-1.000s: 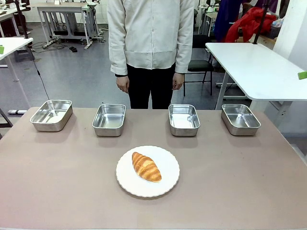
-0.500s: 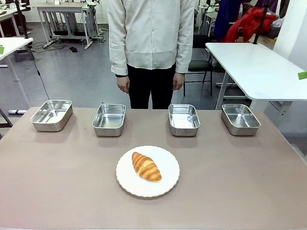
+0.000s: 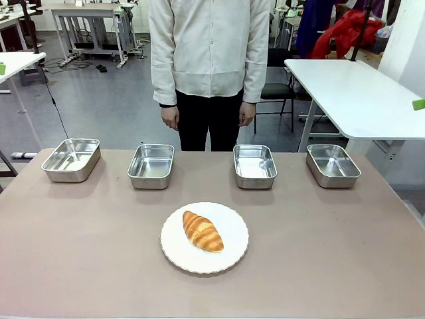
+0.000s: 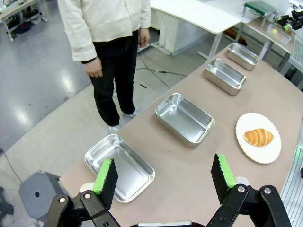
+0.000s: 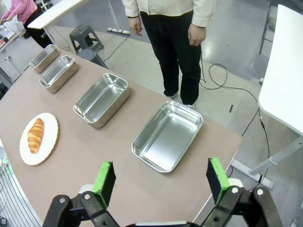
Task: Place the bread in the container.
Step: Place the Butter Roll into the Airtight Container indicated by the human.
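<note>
The bread [image 3: 202,230], a golden-brown croissant, lies on a round white plate [image 3: 229,222] at the table's near middle. Several look-alike steel trays stand empty in a row behind it; I cannot tell which is the container: far left [image 3: 71,159], mid left [image 3: 151,166], mid right [image 3: 255,166], far right [image 3: 333,165]. My left gripper [image 4: 164,179] hangs open high above the left end, short of the end tray [image 4: 120,166], with the bread [image 4: 258,137] far off. Above the right end my right gripper [image 5: 161,180] is open too, short of a tray [image 5: 167,136]; the bread [image 5: 35,135] lies far away.
A person in a cream jacket stands at the far edge behind the two middle trays, hands [image 3: 170,117] hanging at the sides. A white side table [image 3: 358,93] stands at the back right. Bare brown tabletop [image 3: 332,252] surrounds the plate.
</note>
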You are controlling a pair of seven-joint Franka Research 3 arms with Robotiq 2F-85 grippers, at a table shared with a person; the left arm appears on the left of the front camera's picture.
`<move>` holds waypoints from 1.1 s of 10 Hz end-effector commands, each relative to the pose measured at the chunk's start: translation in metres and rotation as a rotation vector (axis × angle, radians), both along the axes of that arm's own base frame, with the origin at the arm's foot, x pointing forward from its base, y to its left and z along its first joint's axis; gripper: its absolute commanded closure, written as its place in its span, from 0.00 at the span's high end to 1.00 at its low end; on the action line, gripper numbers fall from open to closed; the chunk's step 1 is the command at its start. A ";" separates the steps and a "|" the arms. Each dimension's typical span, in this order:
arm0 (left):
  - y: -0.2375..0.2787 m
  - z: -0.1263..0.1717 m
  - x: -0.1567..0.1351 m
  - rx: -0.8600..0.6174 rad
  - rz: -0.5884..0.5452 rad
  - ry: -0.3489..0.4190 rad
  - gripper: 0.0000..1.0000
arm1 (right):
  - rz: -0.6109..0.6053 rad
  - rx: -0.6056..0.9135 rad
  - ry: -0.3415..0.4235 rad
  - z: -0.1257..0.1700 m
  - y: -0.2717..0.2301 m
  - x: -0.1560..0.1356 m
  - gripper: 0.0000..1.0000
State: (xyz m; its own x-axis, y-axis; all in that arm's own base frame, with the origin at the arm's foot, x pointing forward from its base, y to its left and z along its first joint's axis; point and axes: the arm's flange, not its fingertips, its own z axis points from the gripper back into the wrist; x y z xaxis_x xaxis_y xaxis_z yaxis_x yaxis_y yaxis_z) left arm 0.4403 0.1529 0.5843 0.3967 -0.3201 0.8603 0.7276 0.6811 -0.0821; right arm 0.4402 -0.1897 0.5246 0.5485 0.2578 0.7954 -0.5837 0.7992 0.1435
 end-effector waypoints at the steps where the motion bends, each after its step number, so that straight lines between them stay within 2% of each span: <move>1: 0.000 0.001 0.000 -0.011 -0.009 -0.009 1.00 | 0.002 0.014 -0.012 0.000 0.000 0.002 1.00; 11: 0.000 0.001 0.000 -0.011 -0.009 -0.009 1.00 | 0.002 0.014 -0.012 0.000 0.000 0.002 1.00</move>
